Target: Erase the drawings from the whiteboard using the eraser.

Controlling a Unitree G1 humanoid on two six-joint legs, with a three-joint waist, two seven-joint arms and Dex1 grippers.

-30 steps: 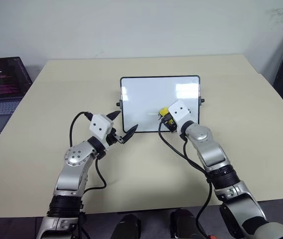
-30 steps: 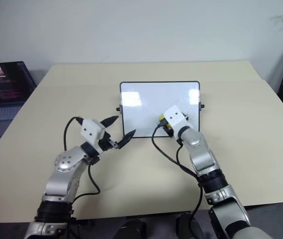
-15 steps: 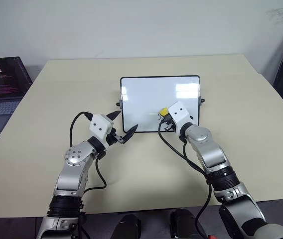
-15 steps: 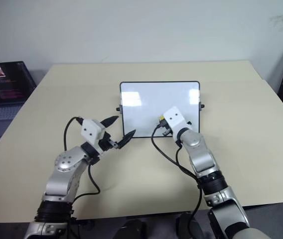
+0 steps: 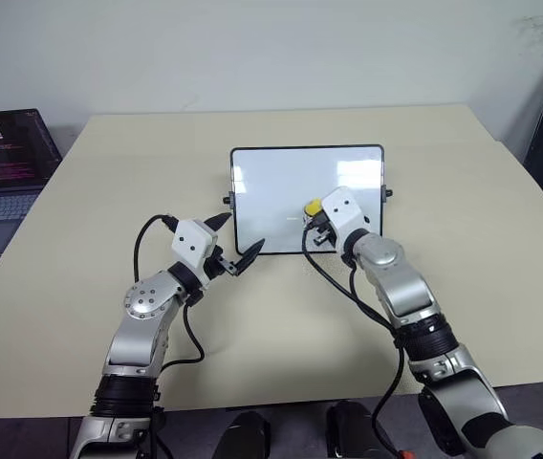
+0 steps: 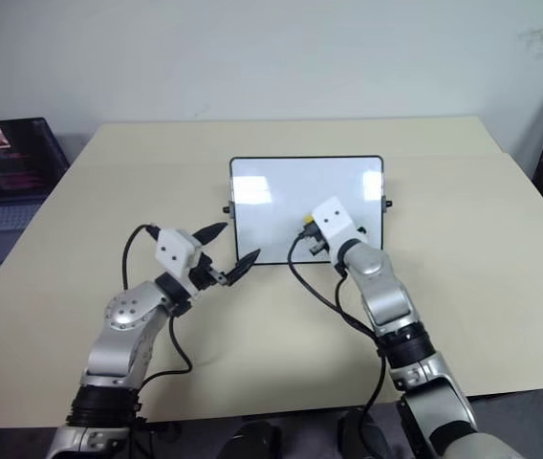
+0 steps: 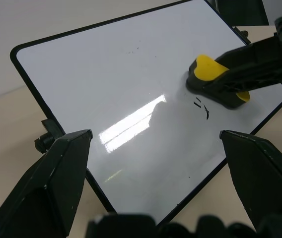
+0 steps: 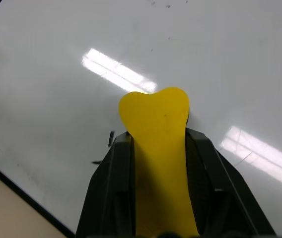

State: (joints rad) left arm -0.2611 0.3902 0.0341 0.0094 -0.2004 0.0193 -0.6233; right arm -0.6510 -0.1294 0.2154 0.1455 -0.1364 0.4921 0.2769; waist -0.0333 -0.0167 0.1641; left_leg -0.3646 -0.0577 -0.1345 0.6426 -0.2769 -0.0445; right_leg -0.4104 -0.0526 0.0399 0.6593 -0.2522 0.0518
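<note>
The whiteboard [image 5: 281,191] sits on the table ahead of me, white with a thin black frame. My right gripper [image 5: 317,225] is shut on the yellow eraser [image 5: 312,207], whose dark underside presses on the board's near right part. Its two black fingers [image 8: 112,173] clamp the eraser [image 8: 156,129] from both sides. Of the drawings, a few short black strokes [image 7: 201,105] show right beside the eraser [image 7: 208,69], seen also as small marks [image 8: 110,138]. My left gripper [image 5: 238,236] hovers open at the board's near left corner, with nothing between its fingers [image 7: 56,183].
An open laptop [image 5: 4,158] stands at the table's far left edge. The beige table [image 5: 463,239] spreads wide around the board. Small black knobs [image 5: 388,193] stick out from the board's sides.
The right gripper and the eraser have edged slightly up the board, away from its near edge. The left arm has kept still.
</note>
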